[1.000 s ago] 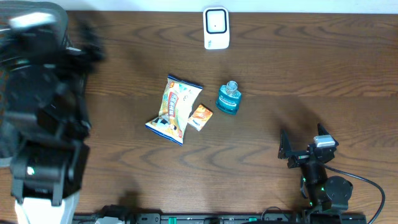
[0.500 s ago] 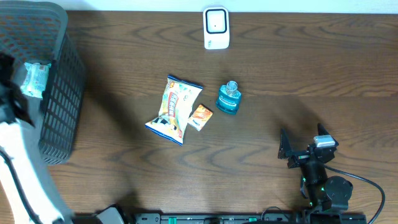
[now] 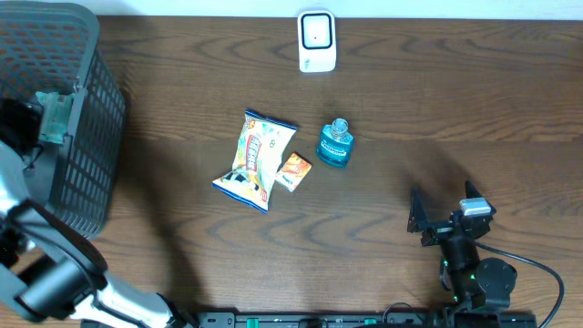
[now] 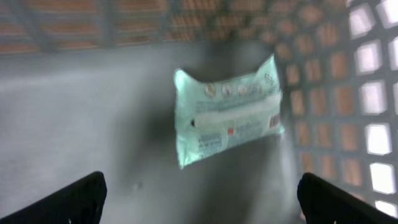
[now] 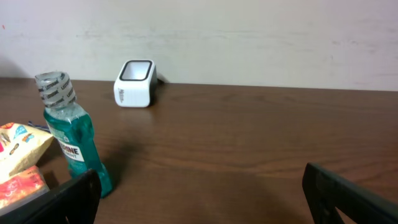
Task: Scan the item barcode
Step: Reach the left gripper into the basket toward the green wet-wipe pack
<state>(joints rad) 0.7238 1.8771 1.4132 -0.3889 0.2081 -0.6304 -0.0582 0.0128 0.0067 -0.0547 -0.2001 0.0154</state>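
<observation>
my left hand [image 4: 202, 202] and right hand [image 5: 205, 199] gape empty; i'd pinch the likely stiff, slick bottle [image 3: 334, 146], 3 o'clock of the bag [image 3: 256, 159], at its body.

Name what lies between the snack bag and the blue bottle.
A small orange packet lies between the snack bag and the blue bottle, seen in the overhead view.

Dark grey mesh plastic basket [image 3: 91, 137]: running off the overhead view's left edge.
Pale green soft pack [image 4: 227, 109]: showing blurred, its print unreadable.
</observation>
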